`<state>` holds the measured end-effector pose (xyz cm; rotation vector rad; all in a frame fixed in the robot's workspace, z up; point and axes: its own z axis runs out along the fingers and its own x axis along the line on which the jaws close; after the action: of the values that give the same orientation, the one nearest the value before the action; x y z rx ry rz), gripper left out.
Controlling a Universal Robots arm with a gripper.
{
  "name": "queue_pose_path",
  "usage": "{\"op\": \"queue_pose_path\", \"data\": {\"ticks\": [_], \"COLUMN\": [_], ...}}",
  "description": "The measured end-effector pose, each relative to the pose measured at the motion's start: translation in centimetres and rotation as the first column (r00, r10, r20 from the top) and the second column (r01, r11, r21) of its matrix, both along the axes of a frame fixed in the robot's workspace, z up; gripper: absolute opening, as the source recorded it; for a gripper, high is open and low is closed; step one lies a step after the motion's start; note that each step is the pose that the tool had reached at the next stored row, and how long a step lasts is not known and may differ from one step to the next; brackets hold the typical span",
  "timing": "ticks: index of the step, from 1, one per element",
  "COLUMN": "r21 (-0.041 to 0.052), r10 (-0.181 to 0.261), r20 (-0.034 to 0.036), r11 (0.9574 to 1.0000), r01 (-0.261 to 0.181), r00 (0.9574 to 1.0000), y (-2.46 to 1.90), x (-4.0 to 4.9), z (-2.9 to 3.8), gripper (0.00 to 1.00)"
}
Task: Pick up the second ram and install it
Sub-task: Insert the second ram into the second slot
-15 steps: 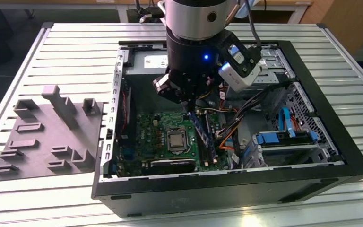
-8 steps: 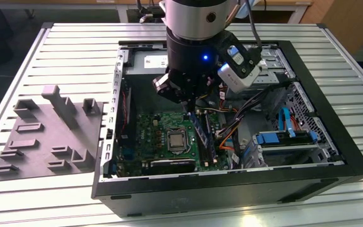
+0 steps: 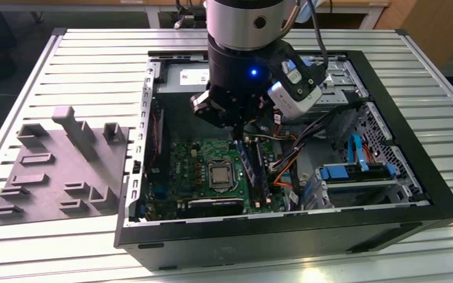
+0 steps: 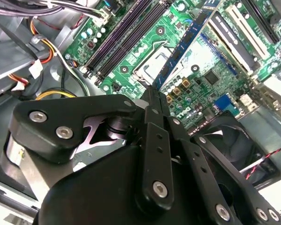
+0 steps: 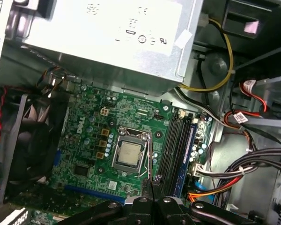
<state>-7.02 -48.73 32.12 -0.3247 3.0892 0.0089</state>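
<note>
At the exterior view's left, your grey plate [image 3: 53, 171] lay on the slatted table [image 3: 92, 65]. It was outside the case [image 3: 289, 227] and well apart from the arm. The case lay on its side with the open face up, so the board [image 3: 191, 171] sat flat and you could come straight down on it.

The CPU socket [image 3: 220, 175] sat mid-board, and just to its right in that view ran the slots [image 5: 175, 150]. Your gripper [image 3: 239, 135] hung plumb over the end of that bank. Its fingers [image 4: 157, 140] were pressed together into one thin blade with a ram stick pinched between them, as both wrist views showed. I took that for a holding pose: a closed tip can grip a narrow edge where spread fingers could not.

The ram [image 3: 248, 168] was the blue strip held on edge in the fingertips. It was not yet seated in its slot. In the first wrist view the bank read as long dark lines beside the tips.

Further right, the cables [image 3: 289, 159] draped just beside the bank, which I judged a good reason for so upright an approach. The blue-tabbed drive bay [image 3: 344, 172] stood apart from all this.
</note>
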Motion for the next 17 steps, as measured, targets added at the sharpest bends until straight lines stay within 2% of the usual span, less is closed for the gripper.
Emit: {"op": "queue_pose_path", "data": {"ticks": [6, 12, 14, 17], "r21": [0.0001, 0.0000, 0.0001, 0.0001], "r10": [-0.073, -0.143, -0.157, -0.157], "r20": [0.0000, 0.0000, 0.0000, 0.0000], "r11": [0.9973, 0.9898, 0.9877, 0.9875], "r01": [0.073, 0.143, 0.157, 0.157], "r00": [0.9973, 0.9898, 0.9877, 0.9875], "y": [0.00, 0.00, 0.00, 0.00], "x": [0.00, 0.00, 0.00, 0.00], "z": [-0.05, -0.10, -0.11, -0.11], "gripper": [0.11, 0.11, 0.11, 0.11]}}
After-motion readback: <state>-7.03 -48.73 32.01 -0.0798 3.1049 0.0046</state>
